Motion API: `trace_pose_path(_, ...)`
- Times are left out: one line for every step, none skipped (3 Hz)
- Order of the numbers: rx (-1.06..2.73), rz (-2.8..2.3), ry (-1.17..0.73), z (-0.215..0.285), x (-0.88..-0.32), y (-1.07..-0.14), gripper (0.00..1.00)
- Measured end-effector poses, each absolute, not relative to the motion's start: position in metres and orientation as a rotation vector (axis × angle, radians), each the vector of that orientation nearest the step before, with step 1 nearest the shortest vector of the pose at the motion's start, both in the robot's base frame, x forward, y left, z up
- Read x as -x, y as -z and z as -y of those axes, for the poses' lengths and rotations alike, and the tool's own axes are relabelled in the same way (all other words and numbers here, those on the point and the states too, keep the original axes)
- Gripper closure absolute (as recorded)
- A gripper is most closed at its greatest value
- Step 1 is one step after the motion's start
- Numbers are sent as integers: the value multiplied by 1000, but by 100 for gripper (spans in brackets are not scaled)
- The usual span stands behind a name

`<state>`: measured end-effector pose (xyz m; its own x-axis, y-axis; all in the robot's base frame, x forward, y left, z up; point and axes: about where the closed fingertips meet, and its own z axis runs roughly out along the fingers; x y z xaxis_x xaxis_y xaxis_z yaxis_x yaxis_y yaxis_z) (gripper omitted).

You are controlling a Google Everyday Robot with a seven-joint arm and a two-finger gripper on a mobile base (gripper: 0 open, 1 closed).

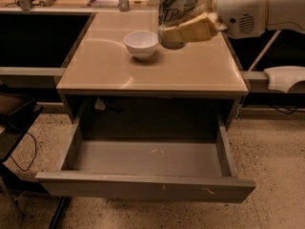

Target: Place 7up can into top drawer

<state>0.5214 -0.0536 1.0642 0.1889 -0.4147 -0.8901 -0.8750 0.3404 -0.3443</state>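
The 7up can (177, 6), white and green with a silver top, is held upright in the air above the tan tabletop (152, 66), just right of the white bowl (141, 44). My gripper (183, 18) reaches in from the upper right and is shut on the can, with one tan finger (190, 30) across its lower side. The top drawer (147, 159) stands pulled out below the tabletop, its flat grey bottom bare and its front panel (145, 187) scuffed white.
My white arm (252, 8) fills the upper right. A black counter (38, 37) adjoins the table on the left. A white object (286, 78) lies at the right. Cables and a dark stand (14, 128) sit on the speckled floor at the left.
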Motion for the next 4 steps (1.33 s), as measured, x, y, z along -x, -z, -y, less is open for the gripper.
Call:
trace_pose_path(1266, -1423, -488, 54, -522, -1064, 100)
trace_pose_path(1258, -1478, -494, 51, -516, -1030, 100)
trace_pose_path(1214, -1588, -463, 53, -501, -968, 100)
trace_pose_path(1196, -1721, -432, 56, -493, -893, 100)
